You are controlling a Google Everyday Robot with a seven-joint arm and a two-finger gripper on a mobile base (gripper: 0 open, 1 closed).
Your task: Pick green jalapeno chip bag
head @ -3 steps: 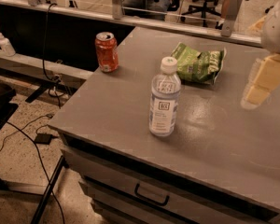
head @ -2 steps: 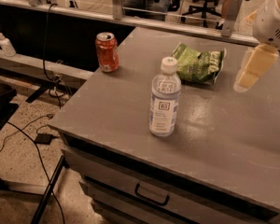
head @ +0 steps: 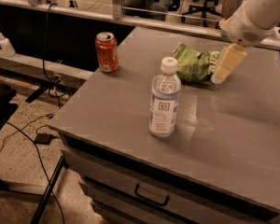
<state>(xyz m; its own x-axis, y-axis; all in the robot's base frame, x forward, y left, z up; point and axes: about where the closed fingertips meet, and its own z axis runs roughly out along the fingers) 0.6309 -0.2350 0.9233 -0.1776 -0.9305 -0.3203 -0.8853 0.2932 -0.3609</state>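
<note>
The green jalapeno chip bag [head: 193, 65] lies behind and right of the water bottle [head: 164, 99], and bare table [head: 233, 139] stretches right of the bottle to the edge. Whether the gripper [head: 219, 78] is open or closed cannot be told. It has moved closer to the bottle than before, its tip now at the bag's right end.

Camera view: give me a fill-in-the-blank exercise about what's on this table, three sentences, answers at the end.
1. The gripper, over the far right part of the table, is nearest to the ___.
2. The water bottle has a ___ cap.
3. The soda can stands ___ near the table's left edge.

Missing words: green jalapeno chip bag; white; upright.
</note>
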